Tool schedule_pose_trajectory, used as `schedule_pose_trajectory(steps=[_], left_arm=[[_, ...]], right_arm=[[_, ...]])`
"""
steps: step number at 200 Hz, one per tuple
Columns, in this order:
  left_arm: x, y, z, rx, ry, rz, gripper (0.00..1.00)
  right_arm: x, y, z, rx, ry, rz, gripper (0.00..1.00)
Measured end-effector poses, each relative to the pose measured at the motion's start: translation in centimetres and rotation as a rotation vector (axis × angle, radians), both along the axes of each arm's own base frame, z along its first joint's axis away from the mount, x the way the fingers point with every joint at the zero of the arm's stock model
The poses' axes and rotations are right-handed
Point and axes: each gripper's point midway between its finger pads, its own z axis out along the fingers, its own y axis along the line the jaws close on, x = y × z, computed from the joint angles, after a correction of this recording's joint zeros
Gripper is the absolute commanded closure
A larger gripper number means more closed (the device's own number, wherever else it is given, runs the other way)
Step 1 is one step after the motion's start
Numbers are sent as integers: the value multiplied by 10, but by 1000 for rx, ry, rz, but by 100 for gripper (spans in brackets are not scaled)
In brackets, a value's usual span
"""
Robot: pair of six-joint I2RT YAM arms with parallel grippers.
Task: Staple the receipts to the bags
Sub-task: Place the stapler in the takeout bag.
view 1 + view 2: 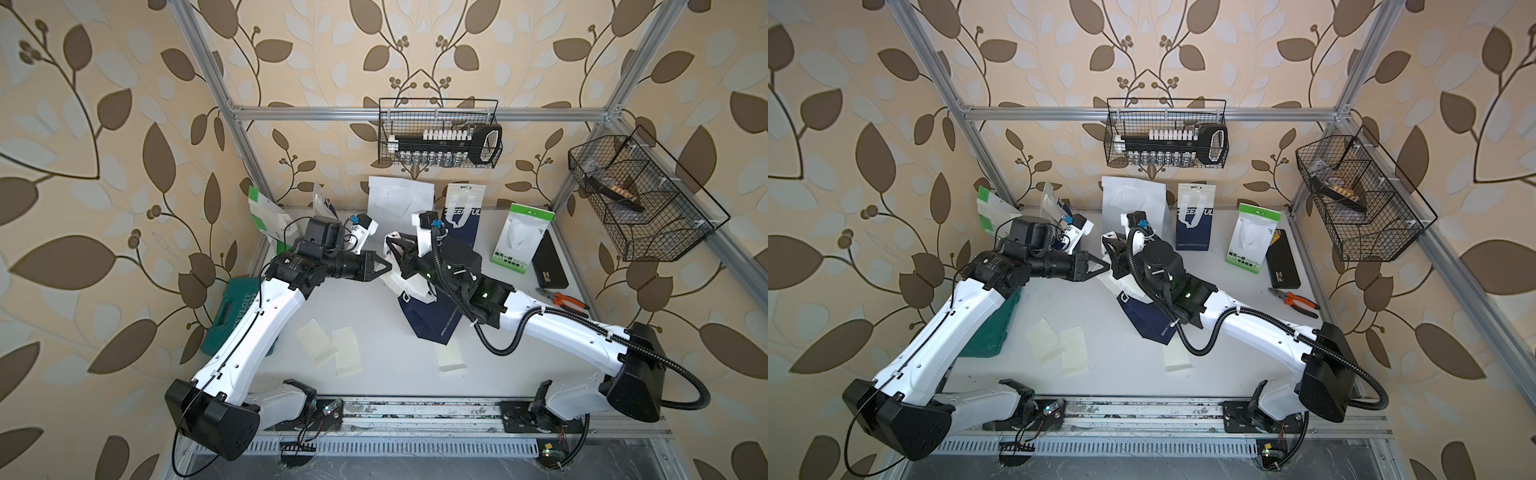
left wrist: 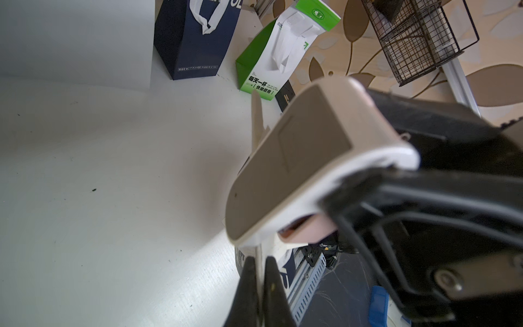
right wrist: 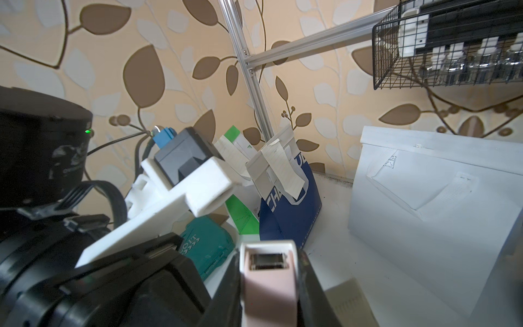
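Observation:
A navy bag (image 1: 432,320) is held up, tilted, over mid-table, its white top raised between the arms. My left gripper (image 1: 388,268) (image 2: 261,271) is shut on that thin white top edge; I cannot tell whether a receipt is pinched in with it. Right above the pinch sits a pink-and-white stapler (image 2: 297,158) (image 3: 268,277), and my right gripper (image 1: 395,253) (image 3: 268,254) is shut on its body. Three loose receipts (image 1: 316,338) (image 1: 347,351) (image 1: 451,357) lie near the front. Several bags stand along the back: green-and-white (image 1: 266,216), blue (image 3: 291,218) with a receipt (image 3: 283,172) on it, plain white (image 1: 401,195), navy (image 1: 463,216), green-and-white (image 1: 525,237).
A teal tool case (image 1: 232,307) lies under the left arm. At the right edge are a black box (image 1: 548,262) and orange-handled pliers (image 1: 561,299). Wire baskets hang on the back rail (image 1: 440,137) and the right wall (image 1: 640,195).

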Motion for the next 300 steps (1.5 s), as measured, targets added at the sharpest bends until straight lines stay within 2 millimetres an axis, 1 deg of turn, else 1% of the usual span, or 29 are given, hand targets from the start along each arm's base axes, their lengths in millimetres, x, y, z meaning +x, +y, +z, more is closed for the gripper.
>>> schedule_pose_trajectory(steps=[20,36,51,95,134,179,224,243,251,256,260,267,283,300], left_arm=[[-2,2,6,6,-49,-1,100],[-3,4,7,17,-81,0,100],[-5,3,7,30,-100,-7,100],[-9,-2,-5,81,-125,-27,100],[-13,1,-6,116,-172,-28,100],[-18,10,1,162,-257,-6,100],[-21,8,-5,197,-287,-24,100],[-22,9,-6,211,-298,-38,100],[-23,8,-8,220,-303,-50,100],[-25,8,-9,224,-304,-59,100],[-26,7,-9,228,-308,-66,100],[-27,6,-9,232,-319,-78,100],[-30,3,-8,237,-344,-107,100],[-31,1,-5,238,-366,-129,100]], right_arm=[[-1,1,7,-18,13,4,100],[-2,1,8,-36,28,5,100],[-1,2,6,-54,41,5,100],[-3,3,-9,-114,82,1,100],[-5,10,-12,-151,88,5,100],[-11,15,-14,-171,92,10,100],[-17,15,-20,-205,98,-4,100],[-21,14,-22,-215,98,-8,86],[-23,13,-23,-217,98,-4,74],[-26,11,-24,-218,100,-1,64],[-28,10,-25,-221,99,2,57],[-31,7,-27,-228,99,10,49],[-41,1,-28,-232,103,34,38],[-52,-7,-24,-242,92,64,31]])
